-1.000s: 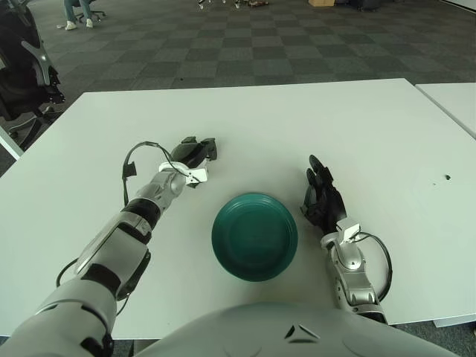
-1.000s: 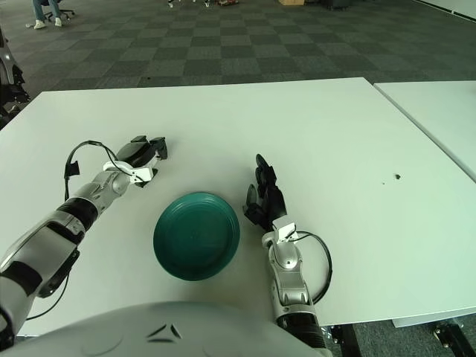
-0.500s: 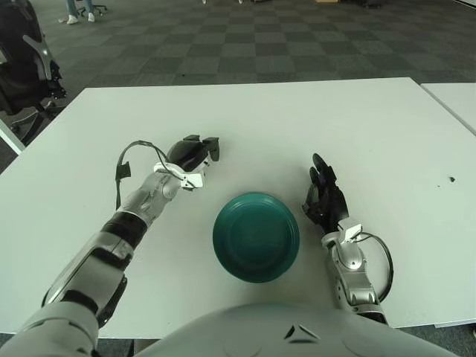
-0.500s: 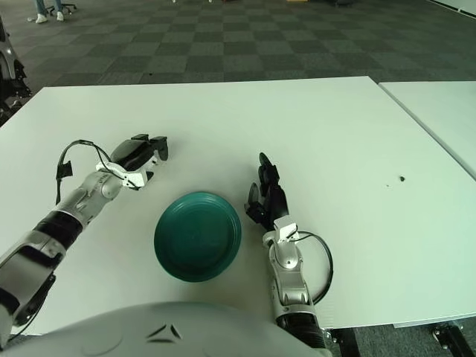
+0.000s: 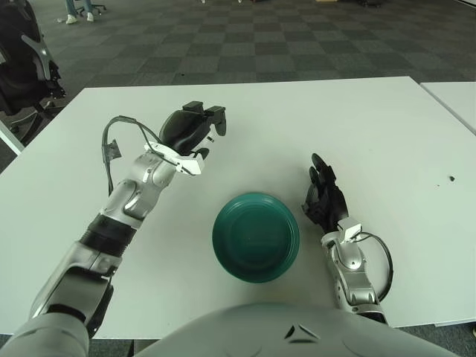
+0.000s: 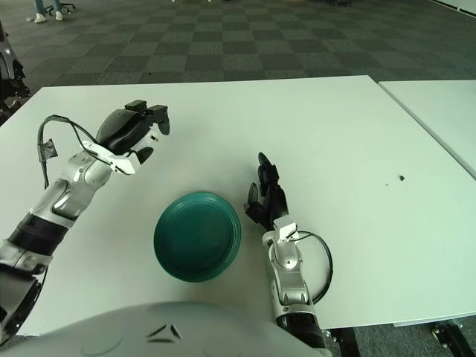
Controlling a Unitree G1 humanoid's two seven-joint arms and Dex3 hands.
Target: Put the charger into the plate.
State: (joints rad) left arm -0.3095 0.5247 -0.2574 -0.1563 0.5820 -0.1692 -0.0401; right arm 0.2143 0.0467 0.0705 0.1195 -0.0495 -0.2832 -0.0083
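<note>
My left hand point(image 5: 196, 128) is lifted above the white table point(image 5: 357, 119), up and to the left of the plate. Its dark fingers are curled around the charger point(image 5: 211, 137), of which only a small white bit shows between them. The teal round plate point(image 5: 256, 236) sits on the table near the front edge with nothing in it. My right hand point(image 5: 321, 195) shows just right of the plate, fingers relaxed and holding nothing.
A second white table point(image 5: 455, 100) stands at the far right. A dark office chair point(image 5: 22, 71) is off the table's left corner. A small dark mark point(image 5: 451, 179) is on the table at the right.
My left hand has risen off the table and moved a little away from me, fingers still curled. The right hand and the plate have stayed where they were.
</note>
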